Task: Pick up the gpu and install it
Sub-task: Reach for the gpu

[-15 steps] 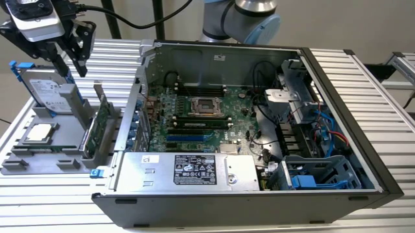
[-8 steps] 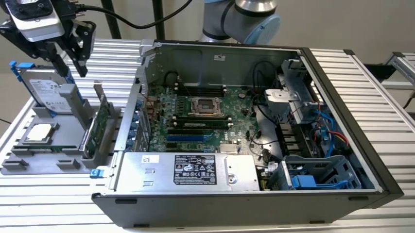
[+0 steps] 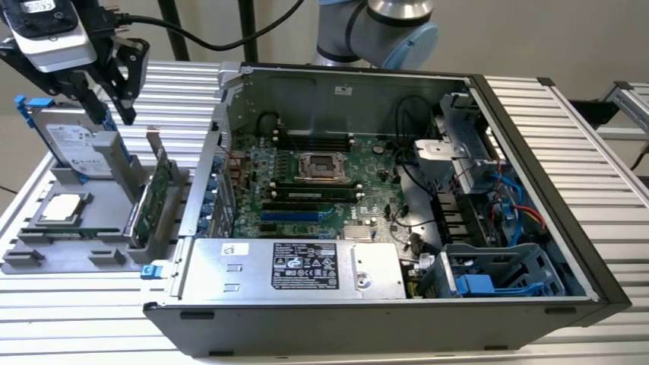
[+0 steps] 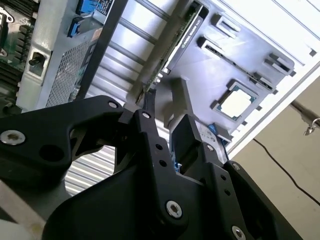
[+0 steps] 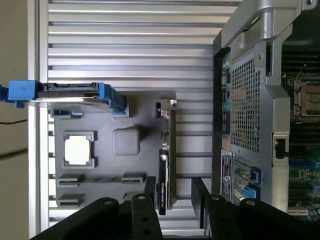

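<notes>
Exterior view overlooks case [image 3: 355,331]; both wrist views share tray [image 5: 107,162] [image 4: 210,75].

Arm [image 3: 350,30]: round grey-silver joint body with a pale blue cap [image 3: 411,39].

Wrist: boxy housing [image 3: 49,32], silver-grey with a black top face, carrying a white label [image 3: 39,6]. A black cable [image 3: 208,44] leaves it, thick and smooth.

Gripper [image 3: 114,115]: matte black throughout, built from flat plate links [image 4: 60,135] with rounded ends. In the second wrist view, silver round-head screws [image 4: 173,209] sit at the pivots, with small plain holes drilled in a row along the narrower bars.

Fingers [image 5: 200,192]: black, blocky and square-edged. In the first wrist view the same silver pivot screws show on the link ends beside them.
</notes>
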Robot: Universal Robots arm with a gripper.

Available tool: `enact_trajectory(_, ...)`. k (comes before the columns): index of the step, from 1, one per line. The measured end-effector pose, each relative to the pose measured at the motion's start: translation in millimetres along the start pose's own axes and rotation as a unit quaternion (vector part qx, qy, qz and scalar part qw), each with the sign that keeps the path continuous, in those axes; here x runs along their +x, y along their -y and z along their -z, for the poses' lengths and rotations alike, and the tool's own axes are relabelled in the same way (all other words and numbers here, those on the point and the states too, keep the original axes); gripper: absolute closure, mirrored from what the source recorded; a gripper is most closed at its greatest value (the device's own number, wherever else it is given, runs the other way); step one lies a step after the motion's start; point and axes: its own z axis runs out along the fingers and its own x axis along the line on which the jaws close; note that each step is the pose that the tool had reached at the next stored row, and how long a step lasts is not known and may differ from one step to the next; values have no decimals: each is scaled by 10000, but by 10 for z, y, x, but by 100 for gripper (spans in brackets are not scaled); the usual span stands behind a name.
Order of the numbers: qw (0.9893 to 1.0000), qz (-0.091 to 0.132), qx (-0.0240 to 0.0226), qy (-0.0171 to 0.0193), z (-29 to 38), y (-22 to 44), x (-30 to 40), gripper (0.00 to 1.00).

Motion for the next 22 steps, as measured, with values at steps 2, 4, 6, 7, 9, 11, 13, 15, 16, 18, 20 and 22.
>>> enact_trajectory(2, 10000, -28, 1, -11, -4, 19, 0, 0)
enact_trajectory(4, 10000, -33, 2, -16, -9, 25, 0, 0)
enact_trajectory(6, 10000, -34, 3, -19, -10, 27, 0, 0)
enact_trajectory(7, 10000, -34, 2, -19, -11, 28, 0, 0)
enact_trajectory(9, 10000, -33, 2, -18, -12, 29, -1, 0)
enact_trajectory(11, 10000, -33, 2, -19, -16, 29, 0, 0)
enact_trajectory(13, 10000, -34, 2, -23, -25, 30, 0, 0)
enact_trajectory(15, 10000, -34, 4, -30, -37, 31, 0, 0)
enact_trajectory(16, 10000, -34, 4, -31, -42, 32, 1, 0)
enact_trajectory(18, 10000, -34, 4, -34, -54, 33, 1, 0)
enact_trajectory(20, 10000, -34, 5, -35, -66, 34, 1, 0)
enact_trajectory(22, 10000, -34, 5, -35, -74, 35, 1, 0)
